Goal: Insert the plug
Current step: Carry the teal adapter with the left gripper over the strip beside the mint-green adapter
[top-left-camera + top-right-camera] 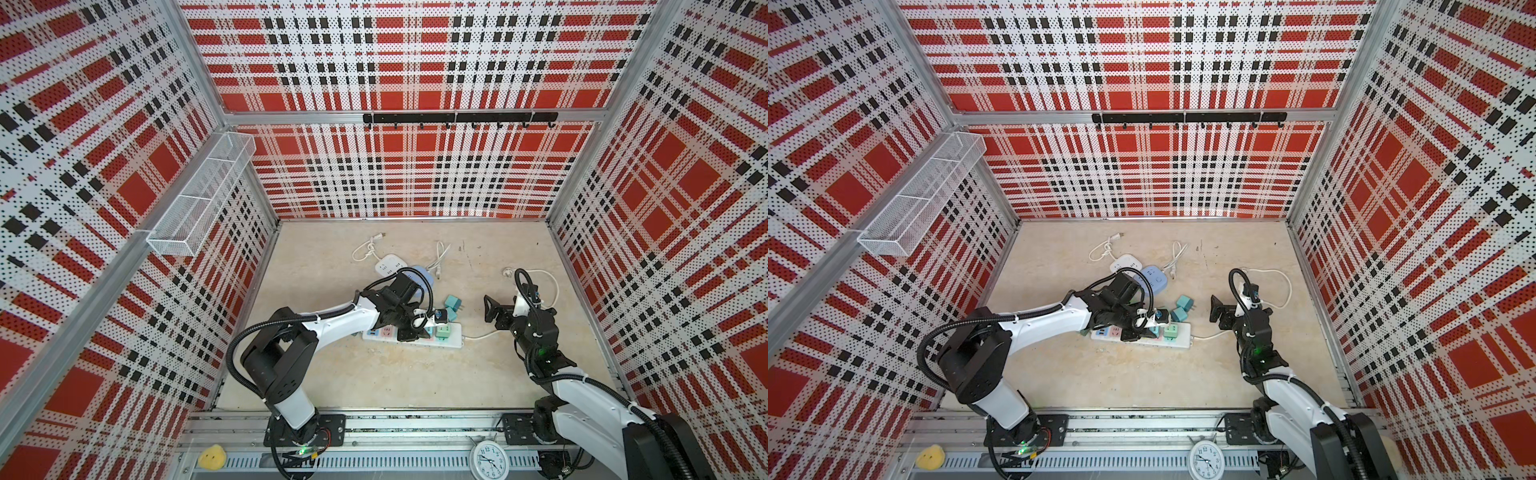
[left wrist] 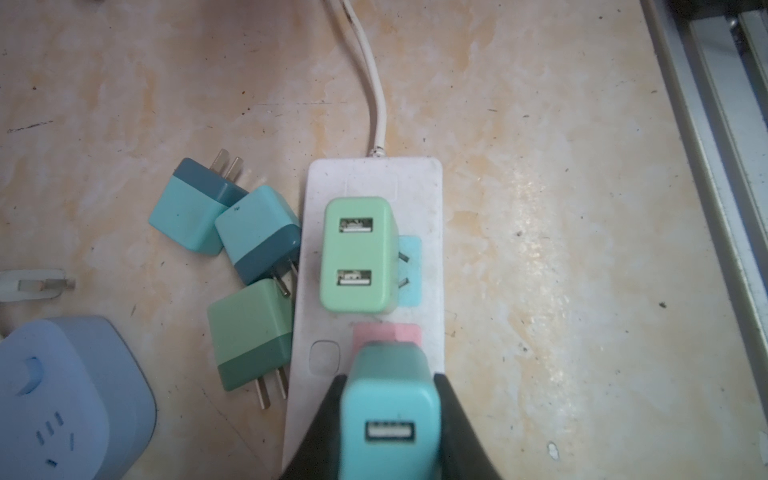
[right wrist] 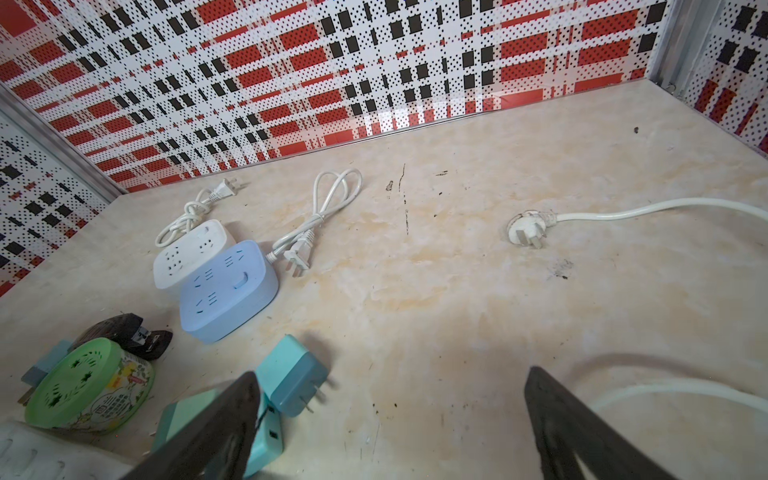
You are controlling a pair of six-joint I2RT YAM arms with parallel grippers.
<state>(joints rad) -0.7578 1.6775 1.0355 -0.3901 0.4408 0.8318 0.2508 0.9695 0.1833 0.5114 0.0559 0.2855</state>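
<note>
Over the power strip (image 2: 374, 178), left hand (image 2: 390, 380) pinches a plug (image 2: 390, 415); right hand (image 3: 390, 374) hovers agape.

Left claw (image 1: 1144, 331) hangs over white power strip (image 1: 1181, 341); right claw (image 1: 1217, 309) apart.

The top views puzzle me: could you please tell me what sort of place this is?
Probably a robot test cell, not a home: patterned perforated panels box in a tabletop, and the left arm and right arm mount on a metal rail.

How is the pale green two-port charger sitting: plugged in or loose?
Plugged in, it seems: the charger stands on the white strip, no prongs showing.
</note>
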